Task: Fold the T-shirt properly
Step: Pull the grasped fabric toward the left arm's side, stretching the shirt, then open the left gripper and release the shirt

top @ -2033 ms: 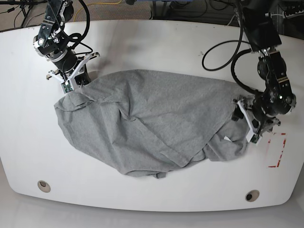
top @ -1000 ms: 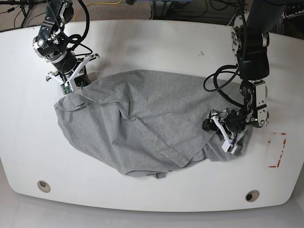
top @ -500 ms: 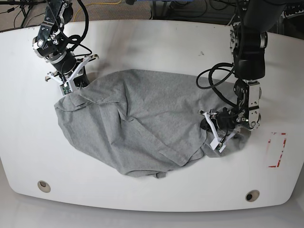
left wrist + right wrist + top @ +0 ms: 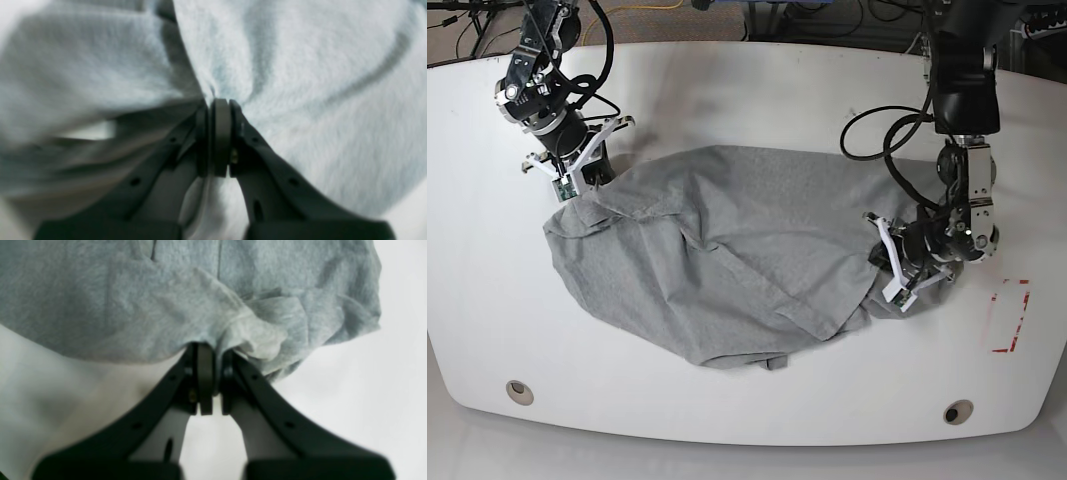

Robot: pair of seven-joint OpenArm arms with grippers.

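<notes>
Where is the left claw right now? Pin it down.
In the base view the left claw is on the right side of the white table, shut on the T-shirt at its right edge, left of the red marking.

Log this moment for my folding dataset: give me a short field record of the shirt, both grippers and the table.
shirt: grey T-shirt, crumpled and spread unevenly, not folded, no print showing
left gripper: shut on a bunch of cloth at the shirt's edge, base view's right
right gripper: shut on a cloth edge at the shirt's far corner, base view's left
table: white, red marking beyond the shirt near the left arm
</notes>
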